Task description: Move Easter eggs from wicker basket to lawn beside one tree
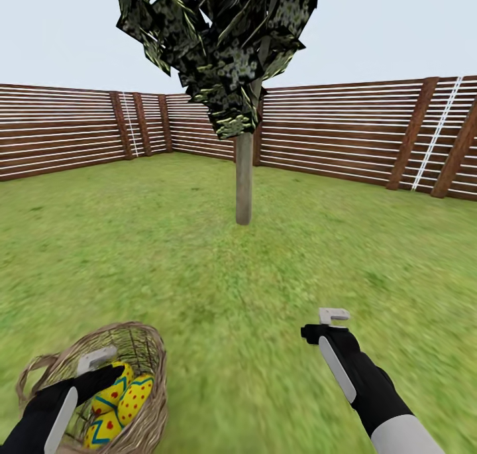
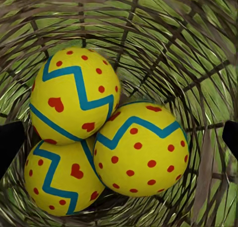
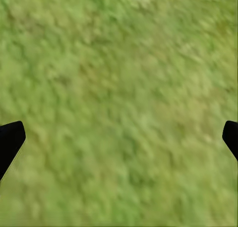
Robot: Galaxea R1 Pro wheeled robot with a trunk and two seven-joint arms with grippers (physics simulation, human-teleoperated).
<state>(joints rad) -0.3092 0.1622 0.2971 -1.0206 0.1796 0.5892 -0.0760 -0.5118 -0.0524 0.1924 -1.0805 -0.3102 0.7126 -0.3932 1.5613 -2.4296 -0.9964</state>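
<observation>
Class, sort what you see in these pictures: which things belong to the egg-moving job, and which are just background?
Belongs to the job:
- three Easter eggs, all in the basket
- wicker basket
- lawn
- tree, straight pale trunk
- left end effector, open over the eggs

Just background:
- wooden fence
- right end effector, open above bare grass

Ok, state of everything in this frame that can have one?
Left gripper: open, over the basket mouth, holding nothing.
Right gripper: open, empty, above the lawn.
Wicker basket: on the grass, tilted.
Three Easter eggs: all in the basket, touching.
Tree: upright, no eggs beside it.
</observation>
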